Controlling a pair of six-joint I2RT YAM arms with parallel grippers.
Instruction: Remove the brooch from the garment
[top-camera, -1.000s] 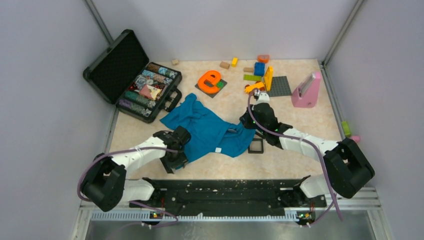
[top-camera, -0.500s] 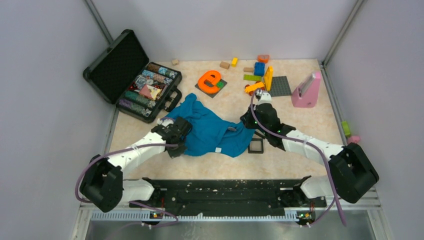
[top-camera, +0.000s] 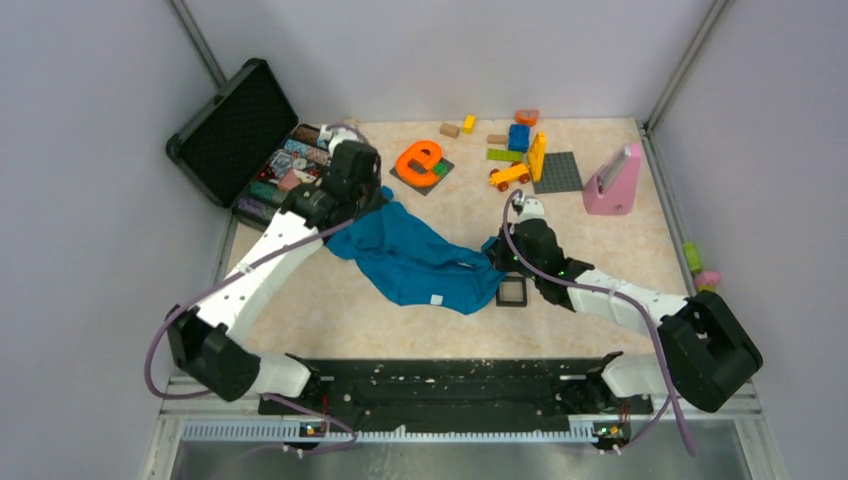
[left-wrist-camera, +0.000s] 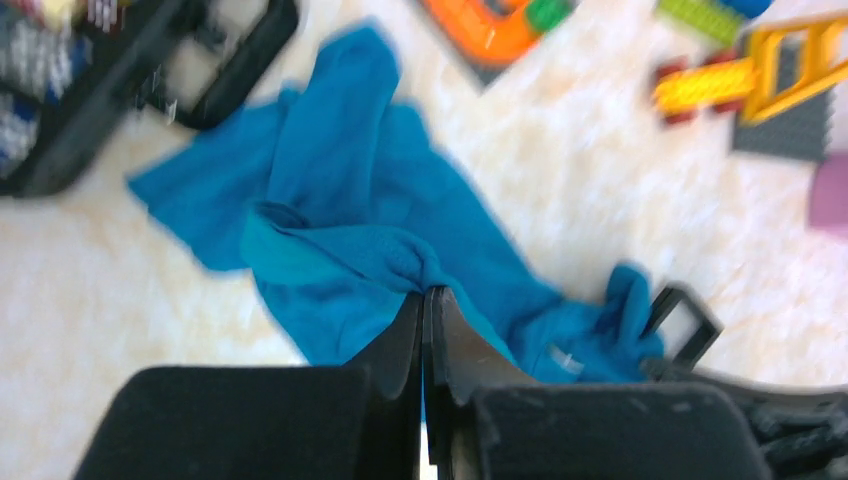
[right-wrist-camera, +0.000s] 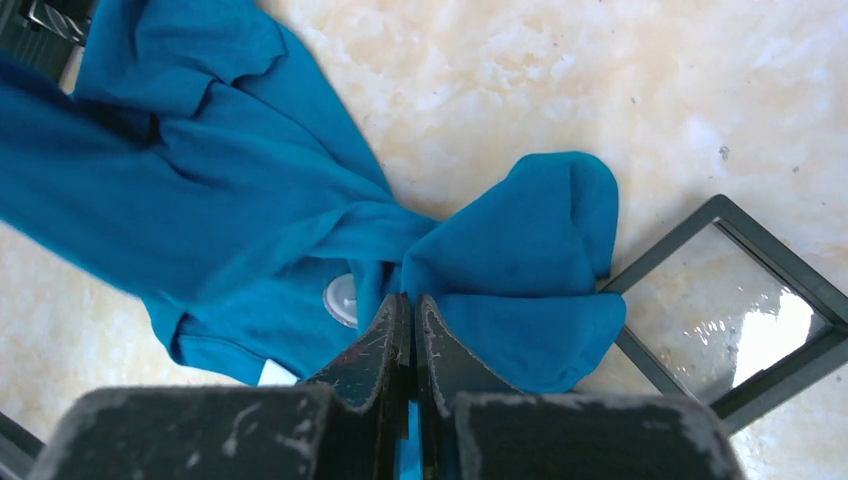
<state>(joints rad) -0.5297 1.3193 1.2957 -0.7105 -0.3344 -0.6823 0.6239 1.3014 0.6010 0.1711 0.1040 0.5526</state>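
The blue garment (top-camera: 420, 260) lies stretched across the table between my two grippers. My left gripper (top-camera: 376, 200) is shut on a bunched fold of the garment (left-wrist-camera: 340, 250) at its far left end, next to the case. At the right end, my right gripper (top-camera: 497, 258) is shut on another fold of the garment (right-wrist-camera: 520, 260). The brooch (right-wrist-camera: 342, 298), a small pale round piece, sits on the cloth just left of the right fingertips; it shows faintly as the brooch (left-wrist-camera: 565, 360) in the left wrist view. A white tag (top-camera: 436, 299) marks the garment's near edge.
A black square frame (top-camera: 511, 291) lies just right of the garment by the right gripper. The open black case (top-camera: 250, 140) stands at far left. An orange letter (top-camera: 420, 160), coloured bricks (top-camera: 515, 140), a grey baseplate (top-camera: 560, 172) and a pink stand (top-camera: 612, 182) line the back.
My left gripper has shut on the garment's left part and swung up and far back beside the case, pulling the cloth out long. The right gripper has held its grip in place.
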